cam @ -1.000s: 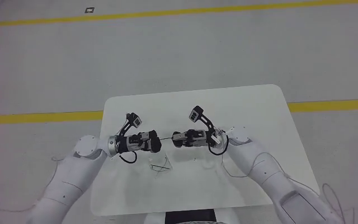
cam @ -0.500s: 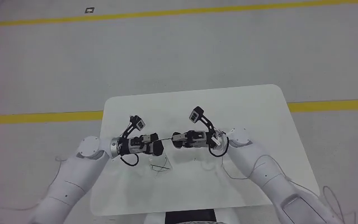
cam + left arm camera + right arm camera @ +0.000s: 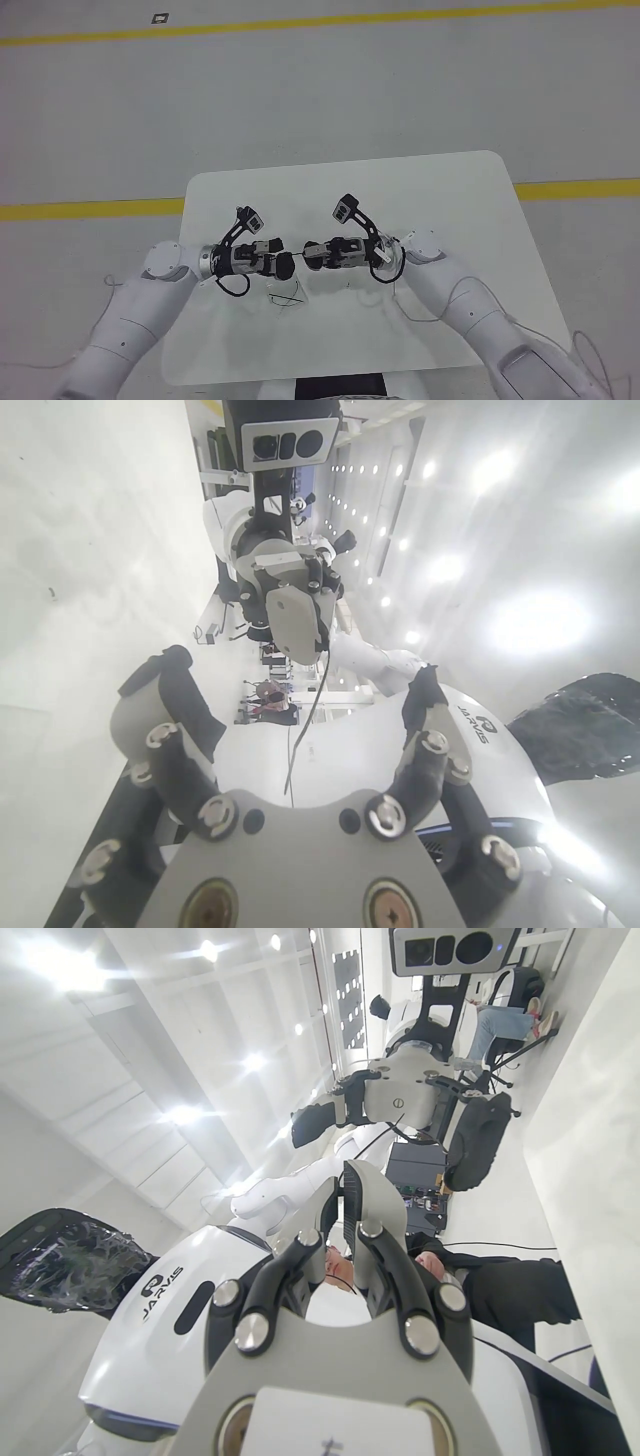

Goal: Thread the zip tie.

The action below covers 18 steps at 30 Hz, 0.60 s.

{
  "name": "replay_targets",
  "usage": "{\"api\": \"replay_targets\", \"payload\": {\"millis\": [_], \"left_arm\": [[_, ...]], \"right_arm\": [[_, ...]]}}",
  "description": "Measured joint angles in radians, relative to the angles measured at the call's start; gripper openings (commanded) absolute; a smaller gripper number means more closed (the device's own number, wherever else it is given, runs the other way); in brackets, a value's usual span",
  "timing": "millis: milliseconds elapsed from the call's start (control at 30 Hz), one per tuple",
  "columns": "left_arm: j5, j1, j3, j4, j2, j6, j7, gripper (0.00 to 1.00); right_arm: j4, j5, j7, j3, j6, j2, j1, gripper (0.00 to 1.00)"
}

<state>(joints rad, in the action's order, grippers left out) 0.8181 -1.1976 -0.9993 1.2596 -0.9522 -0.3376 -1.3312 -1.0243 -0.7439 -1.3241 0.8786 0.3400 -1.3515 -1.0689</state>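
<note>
the table (image 3: 450, 200) lies below both my wrists, and i hold the work up off it, which i judge gives the strap room to bend. my two sets of fingers face each other tip to tip above its middle, so that what one side grips points straight at the other.

my right fingers (image 3: 380, 1208) are clenched flat on the zip tie (image 3: 305, 720). they pinch it well back, so a long free length stands out past their tips. my left fingers (image 3: 175, 700) are released and spread wide, one on each side of that free length. the strap runs in between them and its end comes close to my left palm, touching neither finger as far as i can tell. i take the wide spread as an easy target for so thin an end, ready to close once it sits centred.

a small tangle of loose ties (image 3: 285, 295) lies on the table just under my left fingers, spare stock i would guess.

i cannot make out the tie's locking head, so i cannot tell which end my right fingers pinch.
</note>
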Motion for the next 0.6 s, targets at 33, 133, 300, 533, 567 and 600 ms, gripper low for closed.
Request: {"api": "replay_targets", "payload": {"millis": [33, 133, 300, 533, 567, 600], "left_arm": [[-0.007, -0.003, 0.003, 0.009, -0.001, 0.005, 0.015, 1.00], [-0.013, -0.009, 0.003, 0.024, 0.000, 0.013, 0.033, 1.00], [-0.023, -0.012, -0.006, 0.027, 0.002, 0.014, 0.034, 1.00], [-0.028, -0.019, -0.018, 0.033, 0.006, 0.015, 0.035, 0.55], [-0.028, -0.020, -0.018, 0.033, 0.006, 0.016, 0.035, 0.51], [-0.029, -0.020, -0.018, 0.034, 0.006, 0.017, 0.035, 0.49]], "right_arm": [[-0.003, 0.003, 0.004, 0.000, -0.001, 0.000, -0.002, 0.00], [-0.032, 0.046, 0.049, -0.001, -0.016, 0.004, -0.013, 0.00], [-0.064, 0.120, 0.094, 0.008, -0.039, 0.014, -0.023, 0.00], [-0.096, 0.178, 0.131, 0.035, -0.059, 0.030, -0.043, 0.00], [-0.100, 0.184, 0.135, 0.038, -0.063, 0.032, -0.045, 0.00], [-0.104, 0.188, 0.137, 0.040, -0.066, 0.033, -0.048, 0.00]]}}
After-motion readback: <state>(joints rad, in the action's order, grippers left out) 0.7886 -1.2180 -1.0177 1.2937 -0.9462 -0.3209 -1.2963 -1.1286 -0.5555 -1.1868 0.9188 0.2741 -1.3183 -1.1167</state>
